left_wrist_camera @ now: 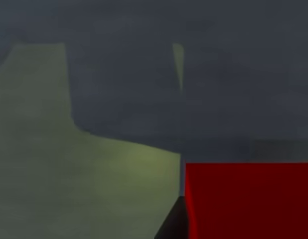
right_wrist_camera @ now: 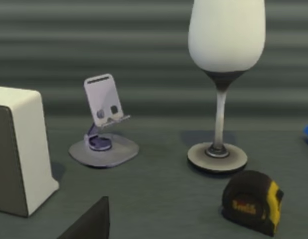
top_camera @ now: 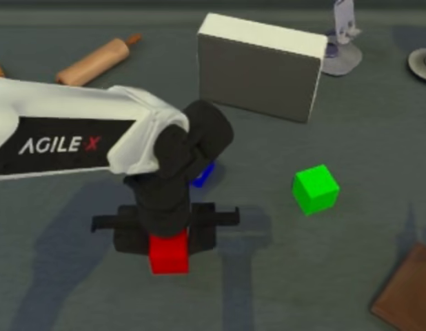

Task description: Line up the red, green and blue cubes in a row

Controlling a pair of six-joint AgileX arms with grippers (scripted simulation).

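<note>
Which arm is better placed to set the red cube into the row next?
Left. The left gripper is right over the red cube, seemingly closed around it, beside the blue cube. The right arm is out of the top view, facing clutter at the table's far side.

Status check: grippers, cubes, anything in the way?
Left gripper down over the red cube, grip unconfirmed. Right arm out of top view. Blue cube mostly hidden under left arm; green cube apart at right. No obstruction seen.
</note>
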